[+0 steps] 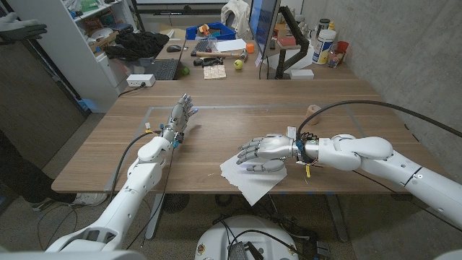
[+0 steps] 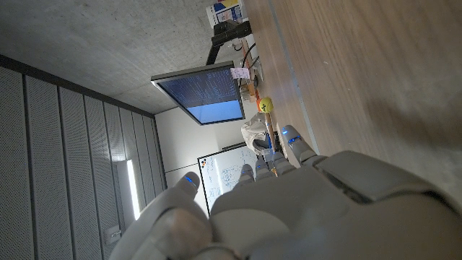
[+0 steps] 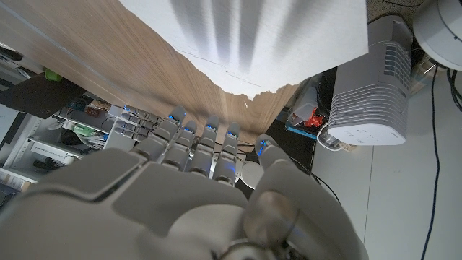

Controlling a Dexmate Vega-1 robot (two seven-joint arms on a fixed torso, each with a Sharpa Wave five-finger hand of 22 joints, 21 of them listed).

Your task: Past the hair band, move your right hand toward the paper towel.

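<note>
Head view puts your right hand (image 1: 263, 153) low over the paper towel (image 1: 253, 179), which lies near the table's (image 1: 238, 123) front edge, a little right of the middle. Your fingers (image 1: 247, 154) point toward the robot's left and are spread apart with nothing between them, so the hand is open. They reach over the sheet's upper part; you cannot tell from here whether they touch the paper or hang just above it. One corner of the towel pokes out past the table's front edge.

From your right wrist view, the right hand's (image 3: 195, 195) palm side shows with its fingers (image 3: 180, 133) extended and apart, and the white paper towel (image 3: 260, 40) lies on the wood just beyond the fingertips, its torn edge nearest them.

Your left hand (image 1: 180, 115) sits well apart from the towel, on the table's left side, farther from the front edge. Its fingers reach away from the robot, slightly parted, holding nothing. In your left wrist view the left hand (image 2: 303, 209) shows from its palm side above bare wood, fingers (image 2: 292, 141) extended.

A black cable (image 1: 361, 107) arcs over the table's right side to your right wrist. Behind the table stands a cluttered desk with a monitor (image 1: 261, 29).
</note>
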